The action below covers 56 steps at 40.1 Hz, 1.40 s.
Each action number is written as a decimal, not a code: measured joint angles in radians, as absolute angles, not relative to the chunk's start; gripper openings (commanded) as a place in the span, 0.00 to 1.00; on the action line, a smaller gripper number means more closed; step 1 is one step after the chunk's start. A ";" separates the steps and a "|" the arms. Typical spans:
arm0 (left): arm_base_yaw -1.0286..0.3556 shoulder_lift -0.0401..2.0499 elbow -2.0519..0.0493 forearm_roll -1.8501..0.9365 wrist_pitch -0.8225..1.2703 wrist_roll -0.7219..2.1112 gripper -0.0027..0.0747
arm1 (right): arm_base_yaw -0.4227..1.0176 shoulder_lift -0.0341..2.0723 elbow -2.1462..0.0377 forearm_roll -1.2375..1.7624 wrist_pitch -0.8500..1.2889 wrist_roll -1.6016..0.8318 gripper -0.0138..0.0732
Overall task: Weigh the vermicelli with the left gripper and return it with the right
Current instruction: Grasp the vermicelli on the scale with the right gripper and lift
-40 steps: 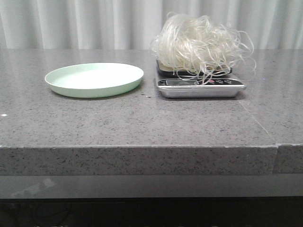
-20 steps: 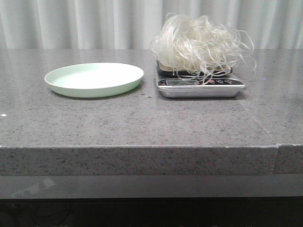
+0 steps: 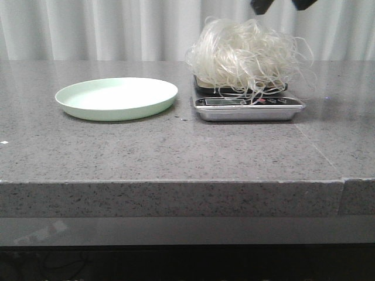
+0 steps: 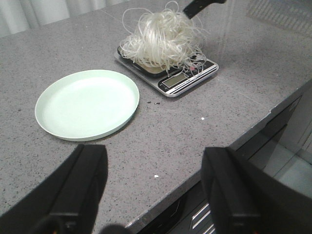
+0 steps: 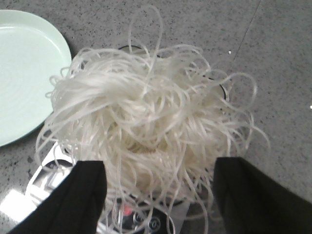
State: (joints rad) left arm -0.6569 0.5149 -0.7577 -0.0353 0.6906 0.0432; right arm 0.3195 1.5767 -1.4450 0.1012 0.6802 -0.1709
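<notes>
So the vermicelli (image 3: 249, 55) is sitting piled up on the scale (image 3: 249, 108), a big fluffy off-white tangle covering most of the weighing platform, with loose loops hanging over the scale's front edge and brushing the display strip. The scale itself is resting flat on the grey speckled bench (image 3: 176, 152). Using the scale as the anchor: the pale green plate (image 3: 116, 98) is lying just beside it on the robot's left, not touching, and nothing is lying in it.

The right gripper (image 5: 156, 195) is hanging right above the scale, looking straight down into the noodle heap. Its jaws are spread wide, one black finger on each side of the tangle, and they aren't pinching anything. In the front view you're only getting two dark tips of it poking in at the top edge, directly above the scale and clear of the topmost strands.

The left gripper (image 4: 153, 190) is sitting well away from the scale, back over the near edge of the bench on the plate's side. Its jaws are spread apart too, nothing between them. From its wrist camera you're also seeing a bit of the right arm (image 4: 202, 6) poking in just behind the noodle pile.
</notes>
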 measured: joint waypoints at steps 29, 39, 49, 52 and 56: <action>-0.657 0.515 -0.756 -0.035 0.691 0.043 0.68 | 0.317 1.892 -1.717 0.099 0.814 -0.180 0.56; -0.657 0.515 -0.756 -0.035 0.691 0.043 0.68 | 0.317 1.892 -1.720 0.099 0.818 -0.182 0.37; -0.657 0.515 -0.756 -0.035 0.691 0.043 0.68 | 0.317 1.894 -1.735 0.099 0.835 -0.182 0.37; -0.659 0.515 -0.756 -0.035 0.691 0.043 0.68 | 0.317 1.895 -1.745 0.099 0.850 -0.182 0.37; -0.660 0.515 -0.756 -0.035 0.691 0.043 0.68 | 0.317 1.895 -1.762 0.099 0.871 -0.182 0.37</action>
State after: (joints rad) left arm -0.6604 0.5149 -0.7561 -0.0353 0.6906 0.0432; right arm 0.3174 1.8948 -1.7617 0.0993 0.8706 -0.1818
